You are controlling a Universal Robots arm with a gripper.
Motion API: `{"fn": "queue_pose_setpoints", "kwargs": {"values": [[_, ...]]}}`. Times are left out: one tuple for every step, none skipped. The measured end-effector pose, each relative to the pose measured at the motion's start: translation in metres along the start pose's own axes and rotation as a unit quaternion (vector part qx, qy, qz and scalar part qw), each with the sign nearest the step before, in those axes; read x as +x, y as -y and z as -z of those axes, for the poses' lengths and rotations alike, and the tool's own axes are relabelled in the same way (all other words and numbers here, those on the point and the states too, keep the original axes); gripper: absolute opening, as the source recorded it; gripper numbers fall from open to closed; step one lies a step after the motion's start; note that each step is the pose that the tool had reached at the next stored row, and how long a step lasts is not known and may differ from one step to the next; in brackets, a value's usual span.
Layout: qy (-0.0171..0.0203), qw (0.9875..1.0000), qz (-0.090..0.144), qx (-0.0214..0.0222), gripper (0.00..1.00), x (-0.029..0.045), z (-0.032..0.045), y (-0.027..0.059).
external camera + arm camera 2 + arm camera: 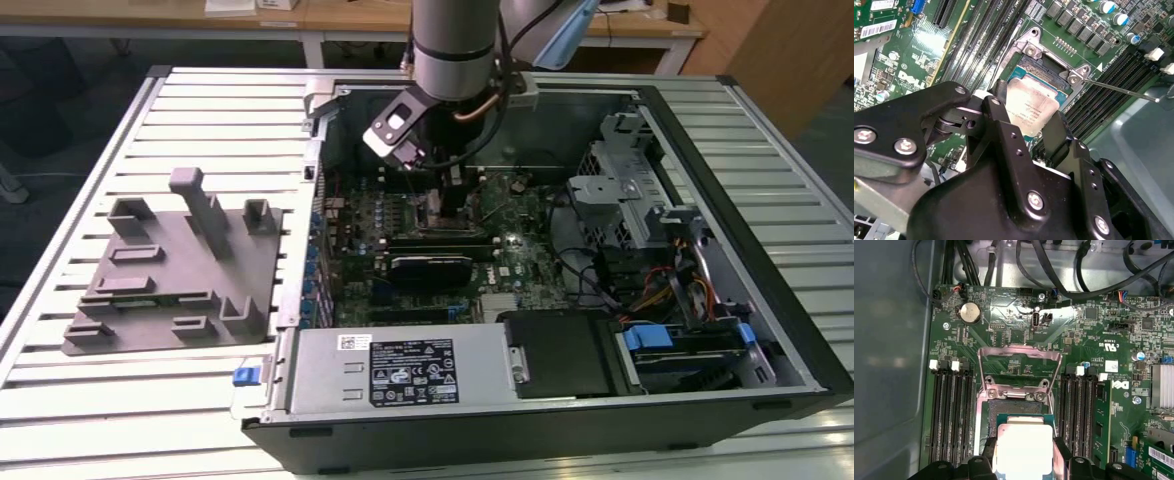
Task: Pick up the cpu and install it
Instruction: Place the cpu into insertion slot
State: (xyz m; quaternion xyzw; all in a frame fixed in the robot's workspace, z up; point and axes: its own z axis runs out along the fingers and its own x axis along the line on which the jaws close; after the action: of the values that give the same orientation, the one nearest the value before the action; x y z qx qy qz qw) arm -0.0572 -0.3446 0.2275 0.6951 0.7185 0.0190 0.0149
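The claw (1026, 117) is clamped on the cpu (1023, 450), one black finger on each of two opposite edges, chip lying flat. Just under it sits the open socket (1004, 407), its metal frame (1019, 353) swung up beyond, on the green motherboard (521, 215) that lies inside the open computer case (534, 440)

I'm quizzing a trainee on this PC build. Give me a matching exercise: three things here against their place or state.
1. cpu
2. socket frame
3. grey fixture

A. swung open
B. resting on the slatted table
C. gripped between the fingers

Pairs: 1-C, 2-A, 3-B
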Motion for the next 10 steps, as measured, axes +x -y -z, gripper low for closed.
{"fn": "queue_pose_setpoints", "kwargs": {"values": [[0.0000,1.0000,0.000,0.0000,0.53,0.0001,-0.0007,0.0000],[0.0000,1.0000,0.000,0.0000,0.53,0.0003,-0.0015,0.0001],[0.0001,1.0000,0.000,0.0000,0.53,0.0006,-0.0023,0.0001],[0.0001,1.0000,0.000,0.0000,0.53,0.0010,-0.0032,0.0002],[0.0001,1.0000,0.000,0.0000,0.53,0.0014,-0.0041,0.0002],[0.0001,1.0000,0.000,0.0000,0.53,0.0019,-0.0051,0.0002],[0.0002,1.0000,0.000,0.0001,0.53,0.0028,-0.0060,0.0002],[0.0001,1.0000,-0.001,0.0001,0.53,0.0038,-0.0069,0.0002],[0.0001,1.0000,-0.001,0.0000,0.53,0.0045,-0.0080,0.0003],[0.0000,1.0000,-0.001,0.0000,0.53,0.0048,-0.0091,0.0003]]}}
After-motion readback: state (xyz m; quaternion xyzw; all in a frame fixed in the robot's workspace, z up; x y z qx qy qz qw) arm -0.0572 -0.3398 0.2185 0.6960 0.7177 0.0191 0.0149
